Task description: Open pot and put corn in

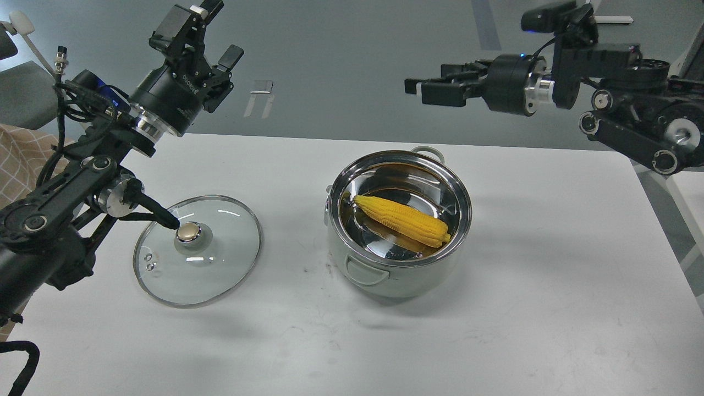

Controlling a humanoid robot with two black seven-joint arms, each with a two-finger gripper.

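Both grippers hang in the air above the far half of the white table (550, 308), holding nothing. On my left, the left gripper (217, 30) is raised toward the 11 o'clock corner of the view, its two black fingers spread apart and pointing up and away. On my right, the right gripper (429, 88) reaches in from 2 o'clock and points leftward; its fingers look parted, though they are seen nearly edge-on and dark, so the width of the gap is hard to judge.

Inside the pot (399, 272) lies the corn (401, 220), flat on the shiny steel bottom. Its long axis runs from 10 o'clock to 4 o'clock: the narrow tapered tip points toward 10 o'clock, the thick end rests near the pot wall at 4 o'clock. It is bright yellow with rows of bumpy kernels, and a yellow reflection shows on the steel beside it.

Near the table's middle stands the pot, upright and uncovered, pale grey-green outside, with one loop handle at its 7 o'clock side and another at 1 o'clock.

At 9 o'clock from the pot, well apart from it, the glass lid (198, 250) rests flat on the table with its gold knob (190, 232) facing up.
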